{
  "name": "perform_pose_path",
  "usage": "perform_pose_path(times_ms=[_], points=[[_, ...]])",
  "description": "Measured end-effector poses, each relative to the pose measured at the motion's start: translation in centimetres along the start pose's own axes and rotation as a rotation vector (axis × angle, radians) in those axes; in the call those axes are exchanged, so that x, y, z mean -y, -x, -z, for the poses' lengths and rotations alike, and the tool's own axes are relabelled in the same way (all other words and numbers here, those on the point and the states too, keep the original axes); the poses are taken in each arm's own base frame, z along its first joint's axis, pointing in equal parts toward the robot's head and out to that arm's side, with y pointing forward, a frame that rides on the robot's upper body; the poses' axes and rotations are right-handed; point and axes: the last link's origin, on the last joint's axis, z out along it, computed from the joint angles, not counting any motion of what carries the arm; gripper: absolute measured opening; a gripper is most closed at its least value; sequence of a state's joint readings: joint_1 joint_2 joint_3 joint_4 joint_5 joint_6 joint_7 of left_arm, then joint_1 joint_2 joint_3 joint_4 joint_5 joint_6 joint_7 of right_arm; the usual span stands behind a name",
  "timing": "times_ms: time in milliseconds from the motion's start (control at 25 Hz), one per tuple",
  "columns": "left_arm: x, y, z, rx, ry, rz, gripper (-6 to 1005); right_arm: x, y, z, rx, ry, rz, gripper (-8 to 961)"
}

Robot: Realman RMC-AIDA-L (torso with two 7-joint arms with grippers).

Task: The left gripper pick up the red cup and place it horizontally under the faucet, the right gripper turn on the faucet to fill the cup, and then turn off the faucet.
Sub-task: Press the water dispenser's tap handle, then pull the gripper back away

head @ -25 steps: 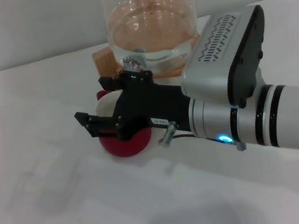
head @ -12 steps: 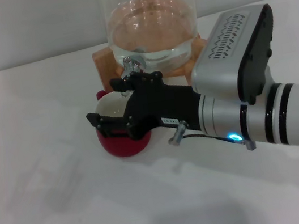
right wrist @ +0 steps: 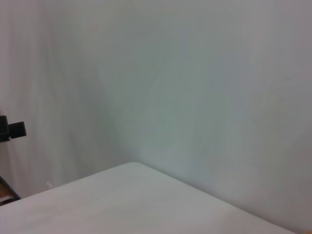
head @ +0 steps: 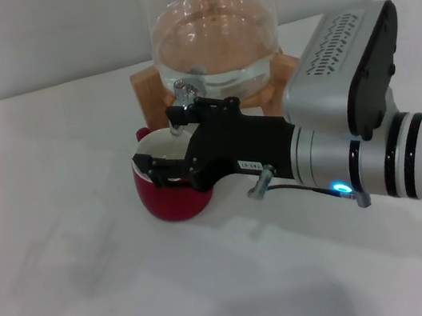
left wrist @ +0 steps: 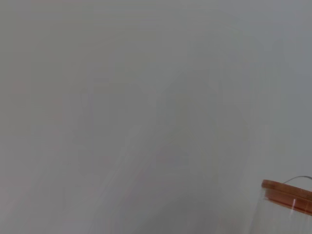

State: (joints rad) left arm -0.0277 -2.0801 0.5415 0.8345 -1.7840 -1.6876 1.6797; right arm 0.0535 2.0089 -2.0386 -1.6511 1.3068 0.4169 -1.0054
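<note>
Chrome catches the eye first: the small shiny faucet (head: 184, 91) with its downturned spout sits just above and behind the black fingers of the right gripper (head: 163, 151), the claw backed by the boxy silver-grey vented housing. Across the last second that whole arm slides toward the robot's right, and the fingertips that reached out past the cup now hover over its near rim. The glossy dark-red ceramic cup (head: 171, 201), white inside, stands upright on the white table (head: 72, 295) directly below the gripper, under the spout, with the glass water jar (head: 216, 43) on its wooden stand just beyond. Whether the fingers are spread or closed, I cannot tell. My read: the faucet work looks still under way and the arm is edging into place. The left gripper is out of sight.
</note>
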Motion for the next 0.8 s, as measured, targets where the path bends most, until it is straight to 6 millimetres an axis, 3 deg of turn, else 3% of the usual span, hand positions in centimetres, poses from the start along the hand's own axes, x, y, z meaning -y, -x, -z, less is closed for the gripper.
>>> perform_pose_path(times_ms=[800], points=[[0.0,0.1,0.0,0.010,0.001,0.001,772,0.8,-0.1,1.0,0.005,-0.041,-0.012,766]])
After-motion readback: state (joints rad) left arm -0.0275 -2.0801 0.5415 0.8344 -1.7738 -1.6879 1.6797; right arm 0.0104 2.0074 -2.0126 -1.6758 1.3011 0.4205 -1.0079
